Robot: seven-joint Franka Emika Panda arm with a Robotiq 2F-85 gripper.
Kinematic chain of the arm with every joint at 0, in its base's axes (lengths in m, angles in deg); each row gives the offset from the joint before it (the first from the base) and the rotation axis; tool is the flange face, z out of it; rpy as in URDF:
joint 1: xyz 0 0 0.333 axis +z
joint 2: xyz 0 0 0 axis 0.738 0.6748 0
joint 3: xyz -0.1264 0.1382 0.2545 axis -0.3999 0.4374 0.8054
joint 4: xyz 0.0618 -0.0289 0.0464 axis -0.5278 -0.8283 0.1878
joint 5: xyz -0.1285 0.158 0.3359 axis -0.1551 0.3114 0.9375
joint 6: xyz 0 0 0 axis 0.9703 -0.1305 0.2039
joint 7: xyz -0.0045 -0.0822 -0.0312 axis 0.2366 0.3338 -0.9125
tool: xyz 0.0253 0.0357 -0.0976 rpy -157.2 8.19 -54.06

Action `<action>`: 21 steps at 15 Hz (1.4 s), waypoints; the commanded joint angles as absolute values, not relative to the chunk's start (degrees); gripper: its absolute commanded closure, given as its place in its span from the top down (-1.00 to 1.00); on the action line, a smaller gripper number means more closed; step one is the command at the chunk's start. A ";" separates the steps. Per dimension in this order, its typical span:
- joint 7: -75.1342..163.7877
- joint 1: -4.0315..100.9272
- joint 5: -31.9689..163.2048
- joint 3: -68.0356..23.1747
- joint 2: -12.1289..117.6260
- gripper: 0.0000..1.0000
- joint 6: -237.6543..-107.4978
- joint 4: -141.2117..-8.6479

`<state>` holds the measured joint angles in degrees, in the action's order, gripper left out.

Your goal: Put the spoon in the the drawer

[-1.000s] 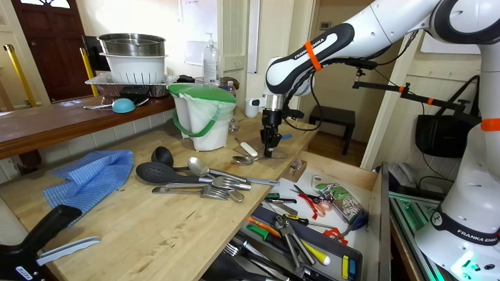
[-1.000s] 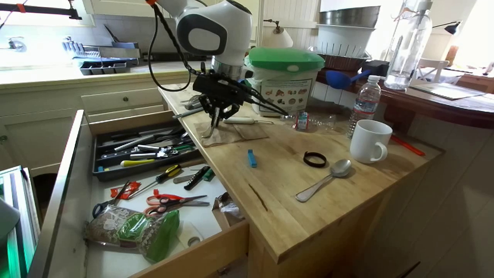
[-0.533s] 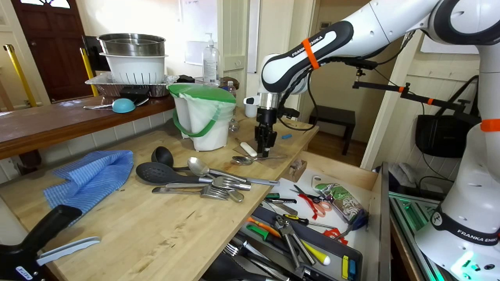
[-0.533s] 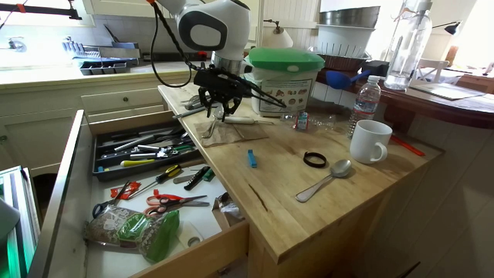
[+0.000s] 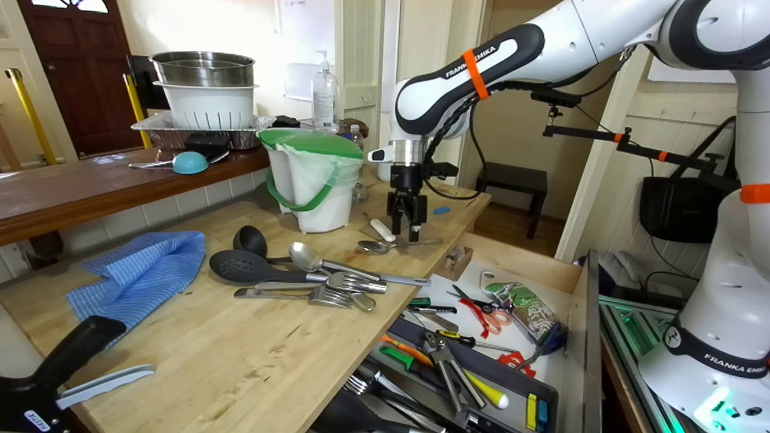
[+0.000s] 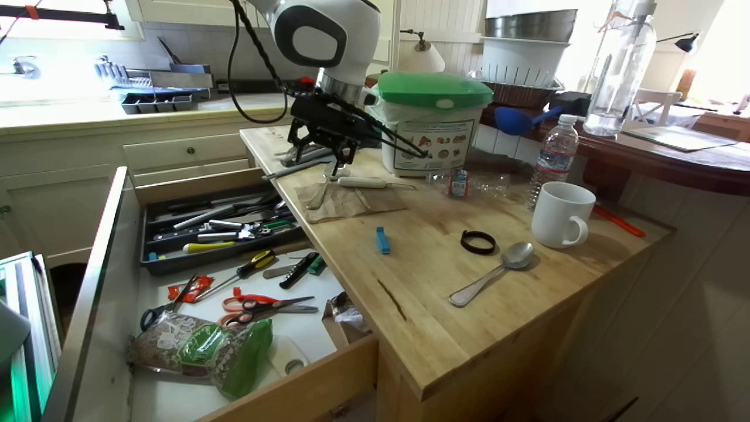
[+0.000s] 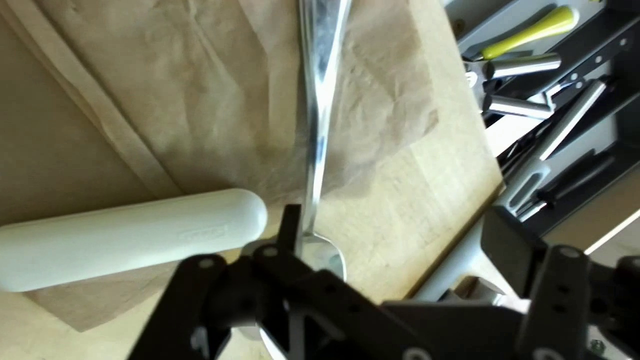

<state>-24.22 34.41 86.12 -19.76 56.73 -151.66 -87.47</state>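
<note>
A metal spoon [image 5: 374,246] lies on a brown paper piece and the worktop near its edge. In the wrist view the spoon's handle [image 7: 320,115] runs up the picture, while its bowl is partly hidden behind one finger. My gripper [image 7: 397,232] is open wide, nothing held; the spoon's neck appears close beside one fingertip [image 7: 289,225]. Both exterior views show the gripper [image 5: 405,232] [image 6: 319,164] pointing down just above the spoon. Pulled out beside the worktop is the drawer [image 6: 316,384], full of tools and a cutlery tray.
A white-handled tool [image 7: 130,235] lies next to the spoon. Utensils and forks [image 5: 337,282] are piled farther along. A green-lidded bucket [image 5: 319,204] stands behind. Another spoon [image 6: 515,256], a white mug [image 6: 559,214] and a blue clip [image 6: 382,240] are on the worktop.
My gripper has gone from nearly shut to wide open, rising slightly and shifting toward the utensil pile. The spoon lies where it was.
</note>
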 commanded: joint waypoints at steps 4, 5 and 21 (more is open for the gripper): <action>-21.34 35.34 83.72 -20.25 58.86 0.70 -146.68 -83.73; -20.51 35.48 83.35 -20.35 59.15 0.67 -147.82 -83.60; -5.02 36.99 74.48 -19.62 63.42 0.17 -153.80 -80.44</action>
<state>-6.37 36.70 75.98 -20.02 62.10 -153.83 -81.87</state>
